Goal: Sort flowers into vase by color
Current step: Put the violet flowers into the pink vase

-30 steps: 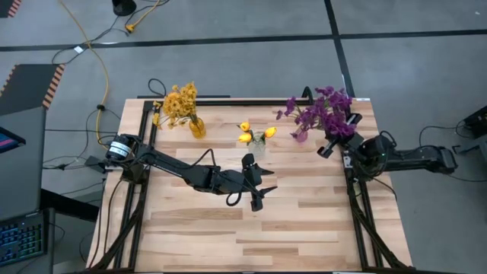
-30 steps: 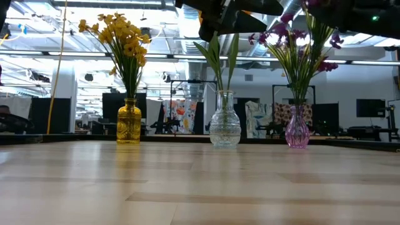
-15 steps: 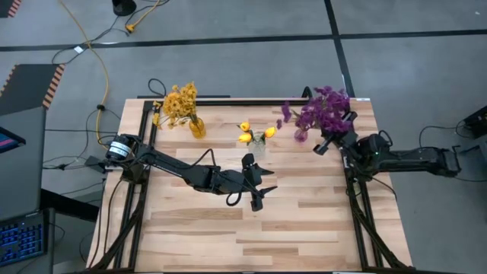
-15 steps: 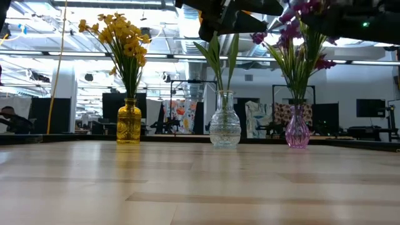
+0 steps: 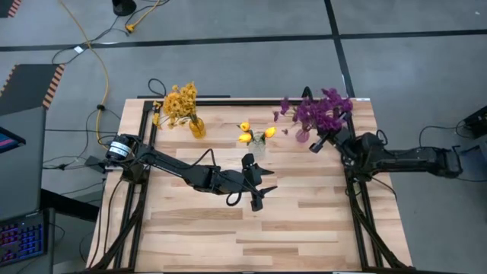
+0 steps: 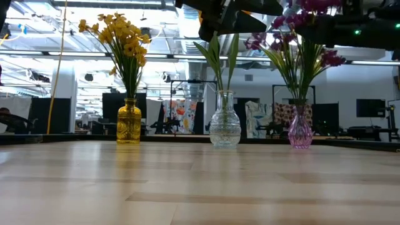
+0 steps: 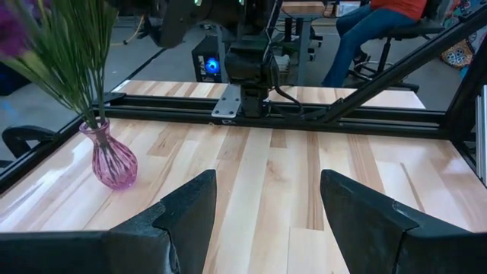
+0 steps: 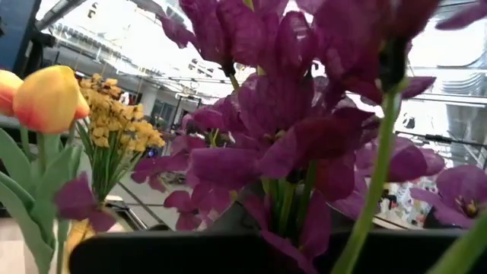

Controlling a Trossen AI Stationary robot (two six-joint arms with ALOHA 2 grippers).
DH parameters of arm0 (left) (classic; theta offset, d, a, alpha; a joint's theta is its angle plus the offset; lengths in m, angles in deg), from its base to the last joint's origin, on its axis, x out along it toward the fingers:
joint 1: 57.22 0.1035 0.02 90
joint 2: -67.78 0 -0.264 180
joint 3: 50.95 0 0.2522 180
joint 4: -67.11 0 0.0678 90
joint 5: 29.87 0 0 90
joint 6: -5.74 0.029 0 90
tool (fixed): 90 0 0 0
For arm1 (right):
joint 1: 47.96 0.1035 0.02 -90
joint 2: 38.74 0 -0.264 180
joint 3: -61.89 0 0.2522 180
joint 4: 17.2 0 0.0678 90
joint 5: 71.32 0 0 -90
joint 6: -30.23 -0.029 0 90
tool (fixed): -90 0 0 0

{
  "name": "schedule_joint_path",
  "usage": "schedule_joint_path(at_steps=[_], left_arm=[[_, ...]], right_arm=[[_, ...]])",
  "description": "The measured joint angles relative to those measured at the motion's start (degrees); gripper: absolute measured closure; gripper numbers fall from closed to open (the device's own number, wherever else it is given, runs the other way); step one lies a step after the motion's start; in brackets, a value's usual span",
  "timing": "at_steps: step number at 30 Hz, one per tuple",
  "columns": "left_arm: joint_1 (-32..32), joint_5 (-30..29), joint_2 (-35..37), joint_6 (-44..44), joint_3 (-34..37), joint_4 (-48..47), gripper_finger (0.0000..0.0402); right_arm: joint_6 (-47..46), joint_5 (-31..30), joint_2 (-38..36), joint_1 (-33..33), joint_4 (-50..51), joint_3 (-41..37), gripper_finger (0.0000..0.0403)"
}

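The right gripper [image 5: 323, 141], its finger state impossible to tell, sits just beside the pink vase [image 6: 300, 130] among the purple blooms [image 5: 319, 112] standing in it. A snagged stem could tip that vase. Away from it, tulips [image 5: 255, 134] fill the clear vase [image 6: 224, 127], yellow clusters [image 5: 180, 100] the amber vase [image 6: 129, 121]; the left gripper [image 5: 259, 185] waits, fingers spread.

Overhead looks down, low looks level — both share the pink vase [image 6: 300, 127].
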Motion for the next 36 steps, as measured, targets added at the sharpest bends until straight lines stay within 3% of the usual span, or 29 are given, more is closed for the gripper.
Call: schedule_joint_path(at_steps=[11,21,28,36], left_arm=[[0.00,0.01,0.00,0.00,0.00,0.01,0.0177],[0.00,0.00,0.00,0.00,0.00,0.01,0.0177],[0.00,0.02,0.00,0.00,0.01,0.01,0.0177],[0.00,0.02,0.00,-0.25,0.02,0.01,0.0177]], right_arm=[[-2.99,-0.04,0.27,-2.73,1.17,0.00,0.0362],[-3.08,-0.17,0.26,-3.06,2.16,0.00,0.0333],[-3.08,-4.79,0.26,-3.04,3.92,0.00,0.0286],[-3.22,-4.94,0.26,-3.04,4.55,0.00,0.0217]])
